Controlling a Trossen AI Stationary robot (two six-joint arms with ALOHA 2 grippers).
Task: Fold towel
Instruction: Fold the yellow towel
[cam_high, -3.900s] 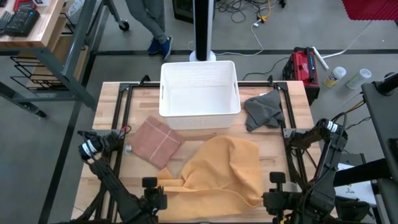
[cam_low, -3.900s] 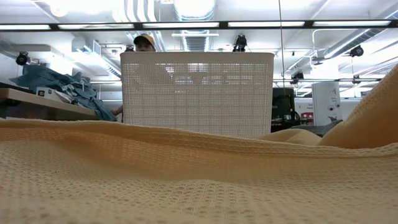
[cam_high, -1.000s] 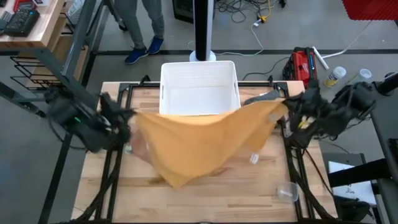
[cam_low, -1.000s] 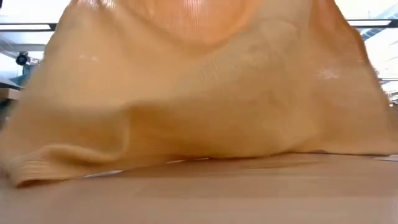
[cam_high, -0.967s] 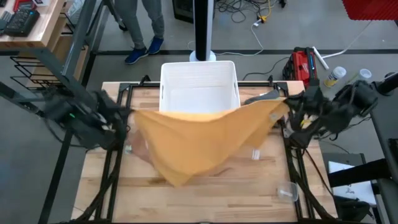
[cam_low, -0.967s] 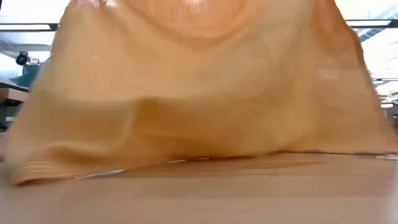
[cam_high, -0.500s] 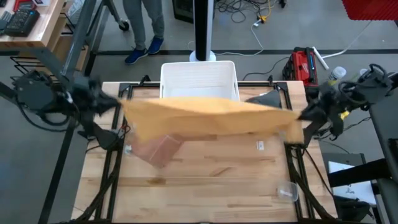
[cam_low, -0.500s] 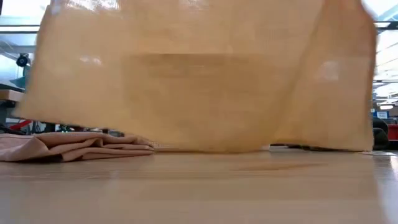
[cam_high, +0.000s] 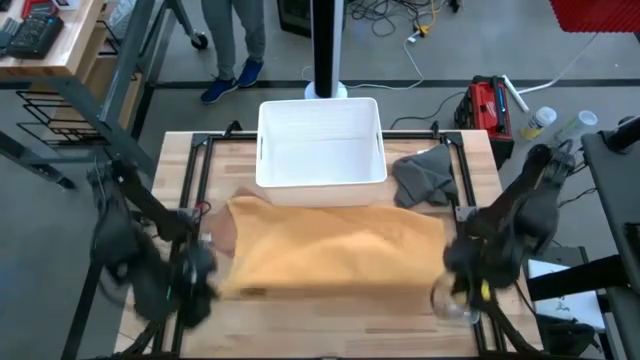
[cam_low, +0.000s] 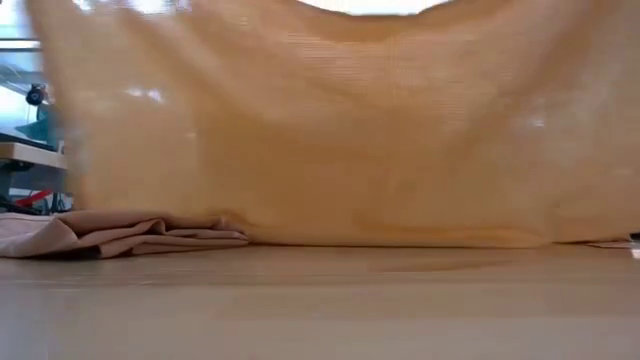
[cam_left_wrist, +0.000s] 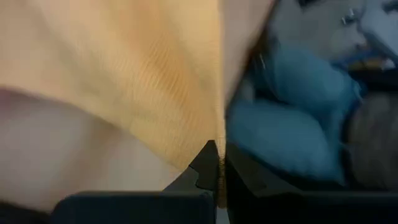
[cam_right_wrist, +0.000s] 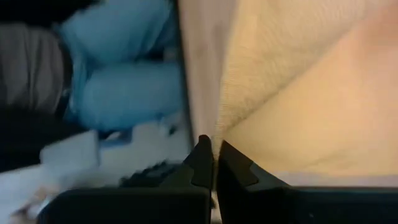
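- The wooden table is pale butcher-block, framed by black rails along its left and right sides.
- The yellow towel is stretched wide across the middle of the table, its far edge near the white basket, which stands at the table's far side.
- The left gripper is at the towel's near left corner, its fingers clenched on the towel's edge.
- The right gripper is at the near right corner, likewise pinching the towel's edge between closed fingers.
- In the low view the towel hangs like a curtain over most of the picture, its lower edge meeting the tabletop.
- A folded pink cloth lies on the table at the left, partly under the towel.
- A crumpled grey cloth lies just right of the basket.
- Beyond the table: grey floor, a person's legs, a red toolbox, loose cables, and a wooden bench at the upper left.
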